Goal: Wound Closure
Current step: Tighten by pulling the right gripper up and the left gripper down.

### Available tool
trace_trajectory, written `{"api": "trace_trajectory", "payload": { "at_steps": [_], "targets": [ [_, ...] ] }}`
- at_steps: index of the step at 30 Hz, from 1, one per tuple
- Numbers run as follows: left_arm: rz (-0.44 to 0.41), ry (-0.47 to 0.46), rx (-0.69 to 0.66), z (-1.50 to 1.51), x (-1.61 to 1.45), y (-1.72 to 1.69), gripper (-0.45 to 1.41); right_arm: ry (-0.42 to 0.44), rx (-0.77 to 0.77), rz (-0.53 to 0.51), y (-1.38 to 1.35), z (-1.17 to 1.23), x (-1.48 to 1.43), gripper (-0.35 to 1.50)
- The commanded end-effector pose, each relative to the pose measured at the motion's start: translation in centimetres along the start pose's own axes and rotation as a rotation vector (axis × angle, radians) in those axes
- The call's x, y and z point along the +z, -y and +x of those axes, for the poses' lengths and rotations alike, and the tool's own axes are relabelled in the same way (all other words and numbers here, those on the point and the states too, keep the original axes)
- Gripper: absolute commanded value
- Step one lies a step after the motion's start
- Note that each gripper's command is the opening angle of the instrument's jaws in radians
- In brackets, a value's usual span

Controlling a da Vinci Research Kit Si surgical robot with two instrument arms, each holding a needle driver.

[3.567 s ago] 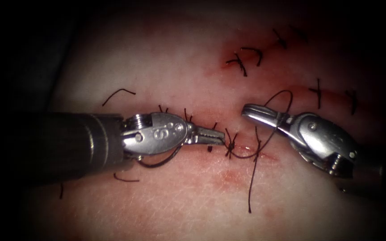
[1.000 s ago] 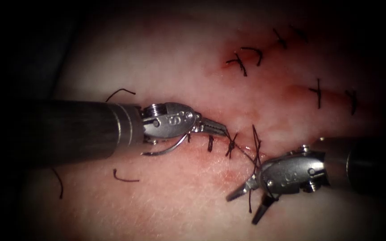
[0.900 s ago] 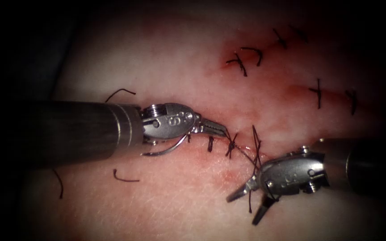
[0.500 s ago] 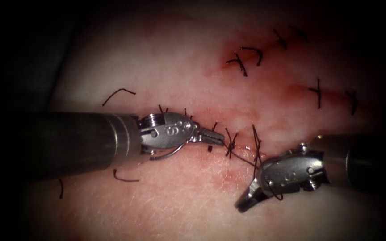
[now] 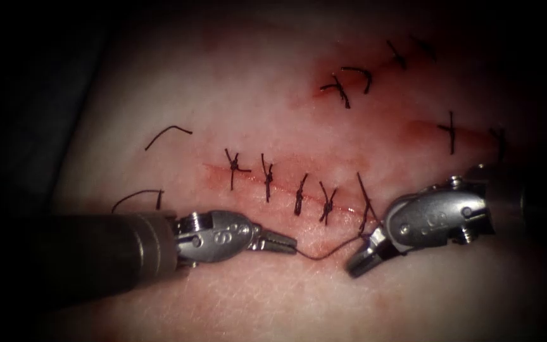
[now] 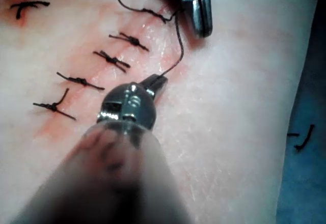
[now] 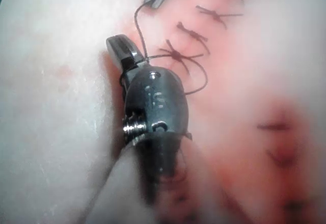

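Both hands are close together below the cut (image 5: pixel 273 183): the left hand (image 5: pixel 280 242), clamped on the slack thread (image 5: pixel 324 254), and the right hand, with the thread looped around its tool, are forming the next throw.

Dark, near-black thread (image 5: pixel 324 254) is being seen against pale pink tissue (image 5: pixel 254 95). Red fluid (image 5: pixel 324 95) is being shown streaked along the cut (image 5: pixel 286 190). Shiny silver is being shown on the left tool (image 5: pixel 278 242) and right tool (image 5: pixel 363 258).
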Motion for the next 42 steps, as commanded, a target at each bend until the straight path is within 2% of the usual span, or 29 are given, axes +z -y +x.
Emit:
{"api": "trace_trajectory", "payload": {
  "at_steps": [1,5,15,21,33,38,42],
  "targets": [
    [-0.004,0.01,0.003,-0.05,0.09,-0.09,-0.45,-0.017,0.004,-0.01,-0.1,-0.08,0.0,-0.35],
    [-0.042,0.057,0.019,-0.11,0.05,-0.45,-0.45,-0.057,0.032,-0.045,-0.26,-0.2,-0.2,-0.35],
    [-0.165,0.118,0.064,-0.14,-0.08,-1.08,-0.45,-0.09,0.059,-0.073,-0.35,-0.35,-0.3,-0.35],
    [-0.277,0.17,0.089,-0.25,-0.11,-1.48,-0.45,-0.098,0.071,-0.084,-0.41,-0.42,-0.38,-0.35],
    [-0.412,0.24,0.117,-0.48,-0.18,-1.83,-0.45,-0.07,0.094,-0.118,-0.58,-0.58,-0.45,-0.35],
    [-0.501,0.269,0.138,-0.6,-0.06,-2.05,-0.45,-0.068,0.115,-0.157,-0.66,-0.66,-0.55,-0.35],
    [-0.606,0.3,0.168,-0.71,0.01,-2.26,-0.45,-0.052,0.133,-0.186,-0.69,-0.66,-0.59,-0.35]
  ]
}}
